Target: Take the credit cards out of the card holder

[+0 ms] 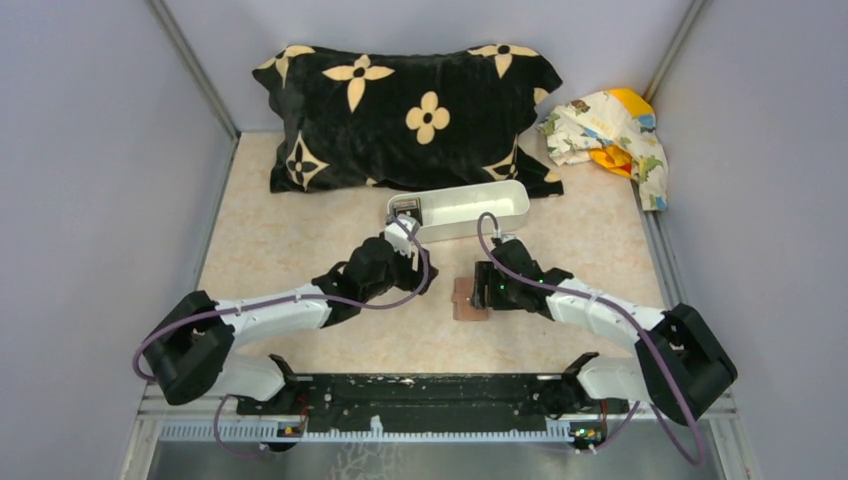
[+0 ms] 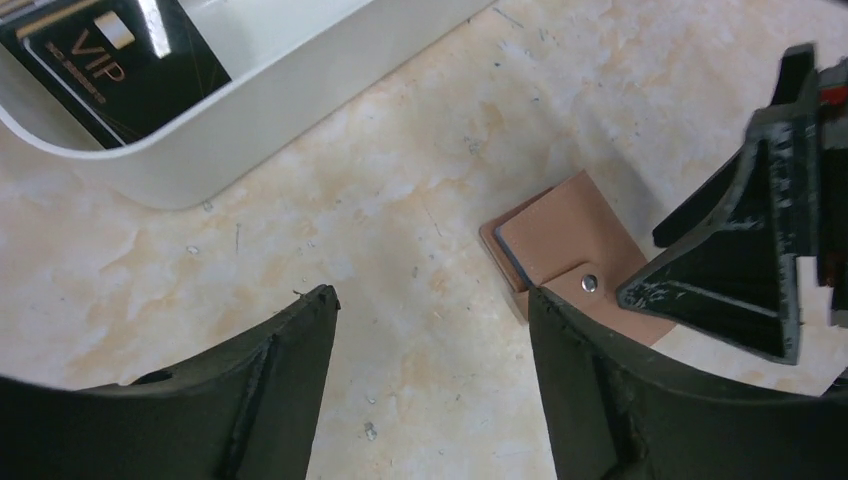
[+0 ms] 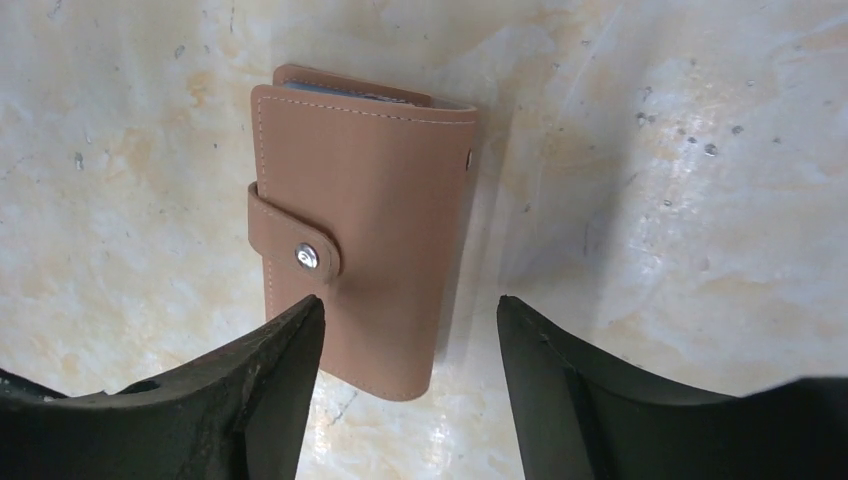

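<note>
Just in front of the white tray [image 1: 480, 222], toward its middle, the card holder [image 1: 468, 298] lies flat on the marbled surface [image 1: 280, 230], folded shut, brown side up, its strap snapped down. A thin line of blue shows at one edge in the right wrist view. Over the holder hangs the right claw [image 1: 485, 285], fingers spread apart and gripping nothing. Inside the tray's left end lies a black card [image 1: 406, 209] lettered VIP. Just in front of that same end the left claw [image 1: 403, 235] hovers with its fingers apart and nothing between them. Behind the tray rests a black pillow [image 1: 410, 110] with cream flowers, and behind the tray's right end a patterned cloth [image 1: 610, 130] lies bunched
</note>
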Robot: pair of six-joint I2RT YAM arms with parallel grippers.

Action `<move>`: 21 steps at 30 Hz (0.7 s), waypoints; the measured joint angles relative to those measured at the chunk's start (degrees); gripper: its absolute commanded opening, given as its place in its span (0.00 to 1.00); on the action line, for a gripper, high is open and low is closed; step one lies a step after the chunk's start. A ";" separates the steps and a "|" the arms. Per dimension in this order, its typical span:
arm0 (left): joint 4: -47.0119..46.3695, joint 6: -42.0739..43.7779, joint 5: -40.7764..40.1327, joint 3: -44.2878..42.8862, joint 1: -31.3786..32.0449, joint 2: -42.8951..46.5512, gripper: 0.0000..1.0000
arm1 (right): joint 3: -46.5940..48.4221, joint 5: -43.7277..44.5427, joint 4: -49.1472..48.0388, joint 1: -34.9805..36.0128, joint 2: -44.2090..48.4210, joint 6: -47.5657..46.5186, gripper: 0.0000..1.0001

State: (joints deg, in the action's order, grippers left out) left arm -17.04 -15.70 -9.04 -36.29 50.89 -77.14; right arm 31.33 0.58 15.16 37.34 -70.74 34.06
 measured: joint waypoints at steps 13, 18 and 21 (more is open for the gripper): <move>-11.78 9.05 17.94 2.82 0.50 -4.68 1.00 | 2.84 5.60 4.31 0.00 7.93 -1.05 0.00; -19.78 13.84 23.52 3.45 0.50 -8.81 0.98 | 2.38 4.37 2.10 0.00 5.99 -0.79 0.00; -24.13 16.50 26.67 4.79 0.50 -11.72 0.96 | 0.52 2.14 -1.27 0.00 5.03 -0.59 0.00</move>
State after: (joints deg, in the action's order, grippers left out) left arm -41.17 0.80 17.63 -31.51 51.40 -88.86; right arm 31.86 2.72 13.89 37.34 -65.71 33.47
